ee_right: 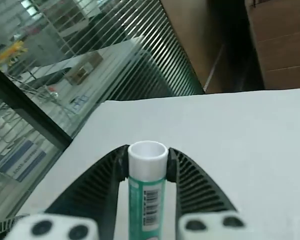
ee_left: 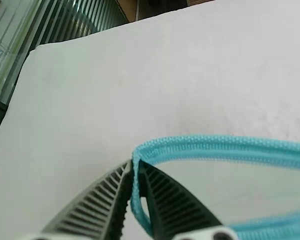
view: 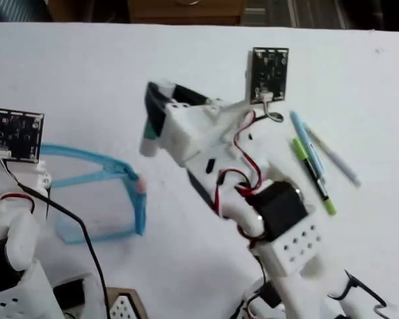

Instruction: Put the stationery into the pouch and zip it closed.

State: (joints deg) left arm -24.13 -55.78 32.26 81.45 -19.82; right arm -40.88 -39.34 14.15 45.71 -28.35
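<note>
The right arm (view: 253, 199) stretches from the near right edge toward the table's middle, wrist tilted down. The right gripper (ee_right: 147, 159) clamps a glue stick (ee_right: 146, 200) between both fingers. The left arm (view: 13, 266) sits low at the near left. The left gripper (ee_left: 135, 169) pinches the pouch (ee_left: 215, 147) by its zip edge, fingertips pressed together.

Black barcode (ee_right: 150, 216) printed lengthwise on the green tube (ee_right: 146, 192) with the white cap, bars plain enough (any digits beside them too small to make out), small pale marks above it unreadable, no legible words or numbers elsewhere
</note>
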